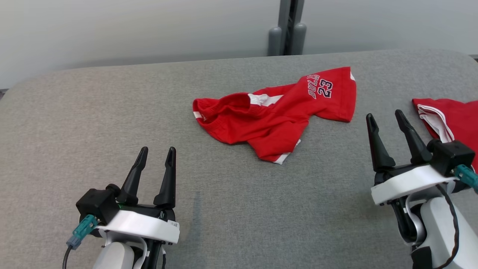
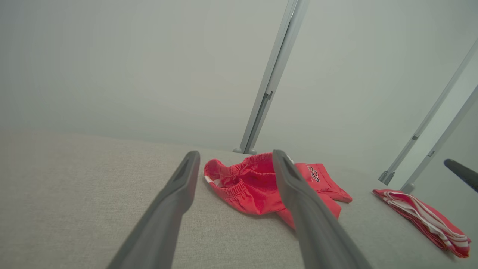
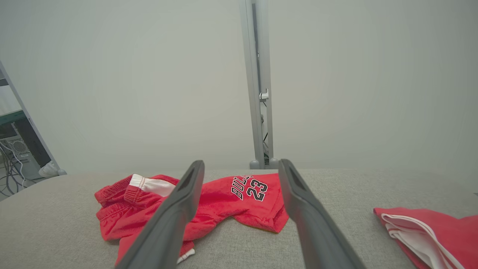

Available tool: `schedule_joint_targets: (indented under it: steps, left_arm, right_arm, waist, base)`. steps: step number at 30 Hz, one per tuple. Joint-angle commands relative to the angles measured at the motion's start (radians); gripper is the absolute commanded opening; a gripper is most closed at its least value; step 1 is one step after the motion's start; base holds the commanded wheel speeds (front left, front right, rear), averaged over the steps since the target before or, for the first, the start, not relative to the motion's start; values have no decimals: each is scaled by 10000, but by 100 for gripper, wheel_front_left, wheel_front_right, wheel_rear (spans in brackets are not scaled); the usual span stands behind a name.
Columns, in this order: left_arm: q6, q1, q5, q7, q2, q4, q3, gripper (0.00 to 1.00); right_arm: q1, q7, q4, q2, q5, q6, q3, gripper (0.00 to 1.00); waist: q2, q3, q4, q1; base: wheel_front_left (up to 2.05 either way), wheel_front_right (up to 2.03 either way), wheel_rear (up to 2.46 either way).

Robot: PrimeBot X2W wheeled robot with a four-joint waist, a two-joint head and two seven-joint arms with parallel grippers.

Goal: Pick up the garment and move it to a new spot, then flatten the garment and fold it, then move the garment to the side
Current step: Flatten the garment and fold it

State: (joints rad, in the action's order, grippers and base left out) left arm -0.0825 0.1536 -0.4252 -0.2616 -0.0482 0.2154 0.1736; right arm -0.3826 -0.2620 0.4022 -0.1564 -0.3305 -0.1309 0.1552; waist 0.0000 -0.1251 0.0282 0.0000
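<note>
Lying crumpled, shorts (image 1: 274,116) run L-R, waistband (image 1: 221,105) L.

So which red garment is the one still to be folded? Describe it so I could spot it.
Look at the big grey table: near its middle, toward the far edge, lies a pair of red shorts. Unlike the folded red garment at the right edge, this one is crumpled and bears a white-edged black "23".

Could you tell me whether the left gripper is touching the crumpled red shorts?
No, the left gripper is open and well apart from the red shorts.
</note>
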Motion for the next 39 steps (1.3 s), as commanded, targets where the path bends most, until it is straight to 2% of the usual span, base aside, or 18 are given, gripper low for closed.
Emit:
schedule_joint_targets:
  steps: [1, 8, 14, 19, 25, 29, 35, 36, 37, 38, 39]
  left_arm:
    - [-43, 159, 20, -30, -49, 22, -58, 100]
    - [-139, 524, 21, -32, -46, 160, -48, 100]
    - [-233, 1469, 79, -32, -49, 975, 617, 100]
    - [-328, 2658, 554, -32, -78, 2095, 1205, 100]
    - [-236, 3854, 760, 1, -295, 3304, 1113, 100]
    - [-75, 4522, 797, 85, -475, 4004, 979, 100]
    - [-231, 5221, 789, 527, -723, 4764, 1200, 100]
    - [-281, 5328, 725, 524, -768, 4818, 1206, 82]
    - [-301, 5451, 630, 479, -809, 4818, 1151, 7]
    - [-325, 5576, 466, 476, -823, 4802, 1054, 0]
    - [-347, 5734, 290, 453, -874, 4766, 925, 0]
  right_arm:
    - [128, -45, -129, 48, 74, 3, -46, 100]
    - [567, 253, -1271, 243, 345, 3, -108, 100]
    - [657, 386, -1867, 345, 709, 3, -212, 100]
    - [548, 336, -2041, 493, 728, 3, -307, 100]
    - [469, 162, -2030, 668, 704, 3, -389, 100]
    - [431, 60, -1979, 763, 652, 3, -464, 100]
    - [382, -23, -1872, 870, 589, 3, -535, 100]
    - [365, -32, -1857, 882, 588, 3, -538, 100]
    - [341, -42, -1849, 894, 601, 3, -533, 100]
    - [321, -50, -1839, 908, 605, 3, -542, 100]
    - [303, -58, -1835, 921, 604, 3, -541, 100]
  waist:
    - [0, -103, -153, 0]
    - [0, -478, -595, 0]
    - [0, -1029, -1158, 0]
    - [0, -1491, -1871, 0]
    - [0, -1989, -2705, 0]
    - [0, -2259, -3093, 0]
    - [0, -2490, -3398, 0]
    - [0, -2516, -3427, 0]
    - [0, -2542, -3457, 0]
    - [0, -2566, -3483, 0]
    - [0, -2592, -3504, 0]
  base:
    - [0, 0, 0]
    - [0, 0, 0]
    - [0, 0, 0]
    - [0, 0, 0]
    - [0, 0, 0]
    - [0, 0, 0]
    - [0, 0, 0]
    - [0, 0, 0]
    - [0, 0, 0]
    - [0, 0, 0]
    - [0, 0, 0]
